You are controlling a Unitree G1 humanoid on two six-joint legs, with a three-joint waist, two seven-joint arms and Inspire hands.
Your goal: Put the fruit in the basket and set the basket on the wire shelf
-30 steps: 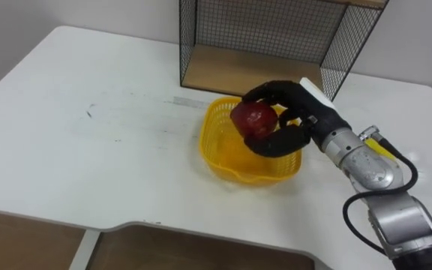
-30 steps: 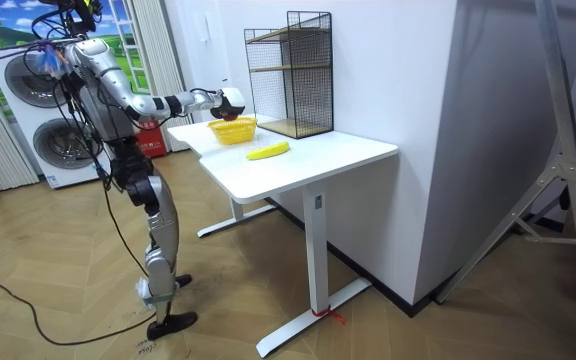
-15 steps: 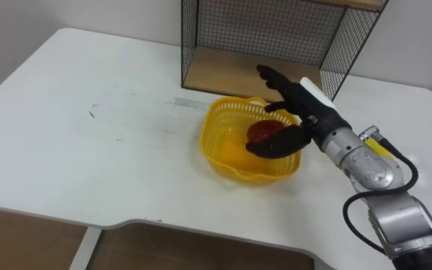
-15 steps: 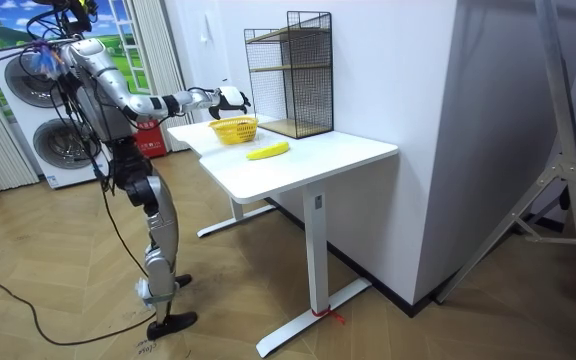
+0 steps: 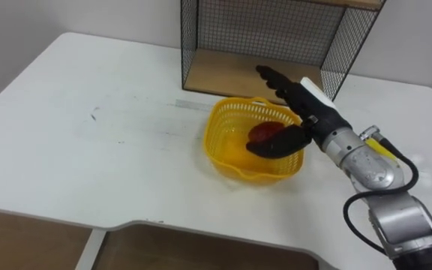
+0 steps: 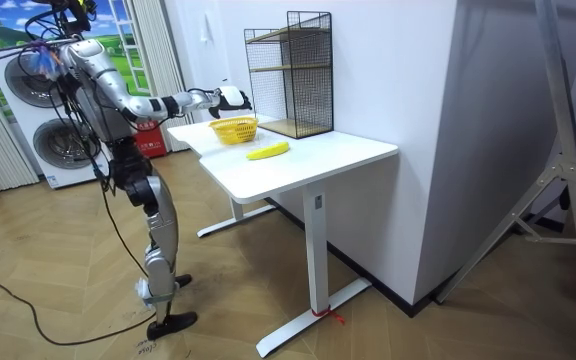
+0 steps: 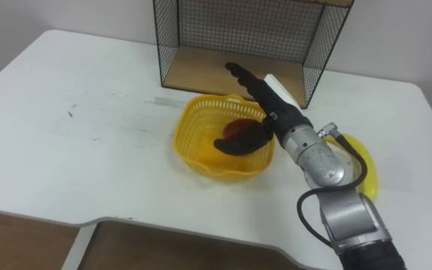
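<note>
A red apple [image 5: 264, 132] lies inside the yellow mesh basket [image 5: 217, 150], which stands on the white table [image 5: 88, 157] just in front of the wire shelf [image 5: 223, 71]. My right hand [image 5: 297, 101] hovers over the basket's right rim, open, fingers stretched toward the shelf and thumb [image 5: 274, 145] low beside the apple. Nothing is in its grasp. A yellow banana [image 7: 367, 163] lies on the table to the right, partly behind my forearm. In the room view I stand at the table's end with the right arm stretched out over the basket [image 6: 233, 129].
The wire shelf [image 7: 201, 67] has a wooden bottom board and a second board higher up. The table's near edge has a curved cut-out [image 5: 201, 229]. Washing machines [image 6: 38, 120] stand behind me in the room view.
My right hand has let go of the apple, which dropped into the basket, and its fingers have straightened out above the rim.
</note>
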